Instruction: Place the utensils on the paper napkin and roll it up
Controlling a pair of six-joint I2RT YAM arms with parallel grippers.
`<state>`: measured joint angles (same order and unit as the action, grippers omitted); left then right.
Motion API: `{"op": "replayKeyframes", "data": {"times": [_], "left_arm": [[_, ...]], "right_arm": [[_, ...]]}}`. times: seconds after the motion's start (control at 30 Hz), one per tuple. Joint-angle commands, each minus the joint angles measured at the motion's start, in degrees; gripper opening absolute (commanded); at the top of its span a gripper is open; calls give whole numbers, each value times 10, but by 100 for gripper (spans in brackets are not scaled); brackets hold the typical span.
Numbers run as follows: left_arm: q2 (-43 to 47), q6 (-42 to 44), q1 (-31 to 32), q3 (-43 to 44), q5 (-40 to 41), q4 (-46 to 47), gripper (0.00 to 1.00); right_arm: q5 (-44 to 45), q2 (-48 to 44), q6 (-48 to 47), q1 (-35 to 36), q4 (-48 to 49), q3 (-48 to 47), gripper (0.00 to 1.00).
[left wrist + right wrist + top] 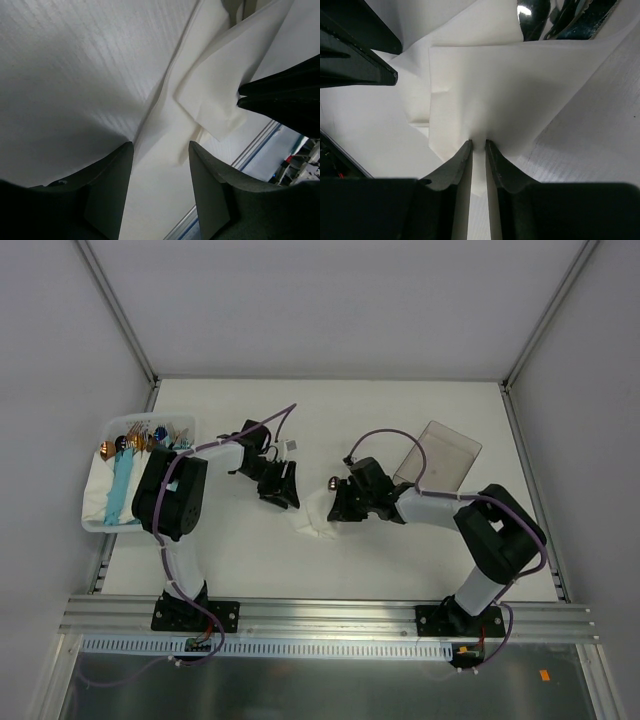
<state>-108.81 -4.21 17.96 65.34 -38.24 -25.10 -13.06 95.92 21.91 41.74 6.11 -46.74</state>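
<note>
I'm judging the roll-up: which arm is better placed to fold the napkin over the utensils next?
Right, probably. The right gripper has its jaws pinched on the folded edge of the paper napkin, and the utensils lie just beyond it. The left gripper stands open over the napkin, gripping nothing.

Bright, even light; blurry close-up foregrounds
</note>
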Motion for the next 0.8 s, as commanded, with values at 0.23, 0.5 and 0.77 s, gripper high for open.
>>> {"op": "replayKeyframes", "data": {"times": [0.23, 0.5, 0.77], "left_arm": [[-64, -36, 46, 8, -10, 30, 49], [-33, -53, 47, 13, -53, 37, 41], [-1, -81, 47, 10, -115, 43, 24]], "right_arm": [[29, 43, -27, 7, -86, -2, 18], [30, 50, -28, 8, -90, -5, 17], [31, 55, -29, 8, -93, -8, 15]]}}
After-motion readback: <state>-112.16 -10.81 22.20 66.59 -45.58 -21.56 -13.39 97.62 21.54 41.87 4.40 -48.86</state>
